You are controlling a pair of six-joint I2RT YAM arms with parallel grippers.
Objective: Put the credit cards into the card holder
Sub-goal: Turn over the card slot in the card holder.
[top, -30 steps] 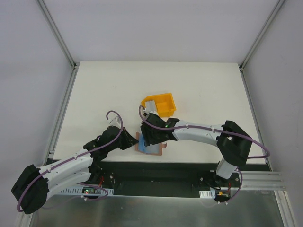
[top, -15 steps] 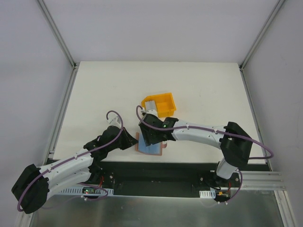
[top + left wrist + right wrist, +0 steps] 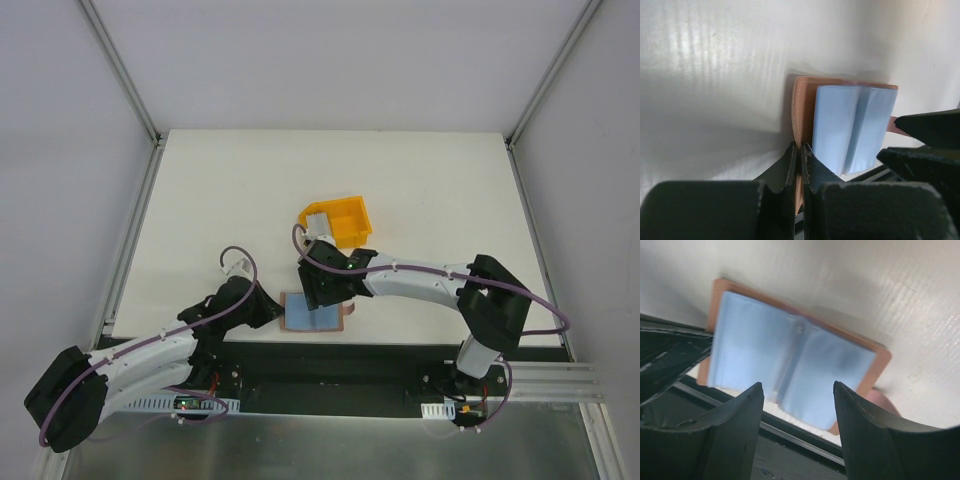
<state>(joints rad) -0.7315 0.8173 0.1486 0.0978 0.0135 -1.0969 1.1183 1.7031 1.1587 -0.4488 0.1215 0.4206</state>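
The card holder (image 3: 312, 313) lies open at the table's near edge, brown outside with pale blue leaves inside; it also shows in the left wrist view (image 3: 802, 105) and the right wrist view (image 3: 881, 365). My left gripper (image 3: 272, 308) (image 3: 801, 146) is shut on the holder's brown left edge. My right gripper (image 3: 323, 293) (image 3: 797, 385) hovers open just above the blue leaves, with nothing between its fingers. A pale grey card-like thing (image 3: 318, 218), likely the credit cards, sits in the left end of the yellow bin.
The yellow plastic bin (image 3: 350, 225) stands just behind the right gripper. The table's near edge and a dark rail (image 3: 790, 437) run right under the holder's front side. White walls enclose the table on three sides.
The left arm has come down and slightly toward the near side. The right gripper still covers part of the holder, but more of the blue inside shows.
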